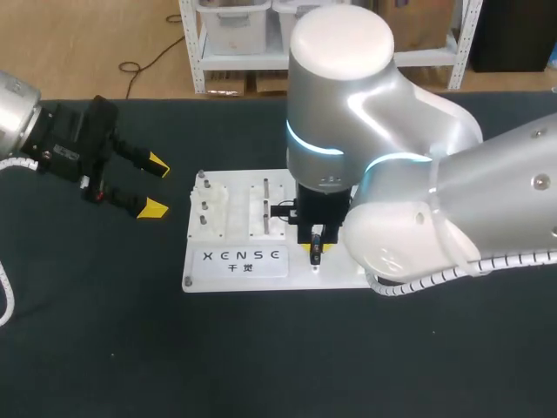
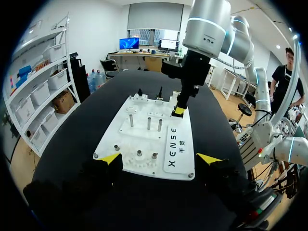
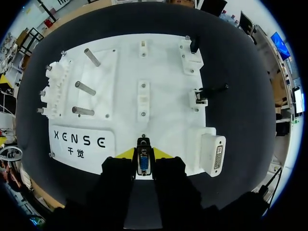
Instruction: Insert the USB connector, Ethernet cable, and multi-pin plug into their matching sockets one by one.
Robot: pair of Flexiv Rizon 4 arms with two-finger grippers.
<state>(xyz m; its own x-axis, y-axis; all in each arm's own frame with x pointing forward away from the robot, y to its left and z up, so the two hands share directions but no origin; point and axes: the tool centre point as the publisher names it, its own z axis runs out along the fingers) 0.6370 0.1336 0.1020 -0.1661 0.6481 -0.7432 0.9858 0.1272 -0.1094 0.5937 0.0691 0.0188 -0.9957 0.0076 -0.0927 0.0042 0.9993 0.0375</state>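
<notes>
**Right gripper clamped on the multi-pin plug above the white board**

My right gripper (image 3: 143, 155) has its two yellow-tipped fingers (image 3: 162, 153) pressed against opposite flanks of the multi-pin plug (image 3: 143, 163), a narrow dark shell with a blue rectangular face. I cannot tell whether the plug touches the surface below it. It sits over the near edge of the board (image 3: 163, 82), a flat, smooth white plastic plate, between the printed label panel (image 3: 79, 141) and the socket block (image 3: 213, 153). That block is a rounded white housing at the board's corner with a long pinned slot in its side. Along the same edge, a black cabled plug (image 3: 211, 90) lies in a small white holder at mid-edge, and a black upright plug (image 3: 194, 44) stands at the far corner. Three slim grey cylindrical pegs (image 3: 84, 88) rise near the opposite edge. The board rests on the desk (image 1: 87, 331), covered in matte black cloth. My left gripper (image 1: 155, 185) hangs off the board's left edge, its fingers spread wide, holding nothing.
</notes>
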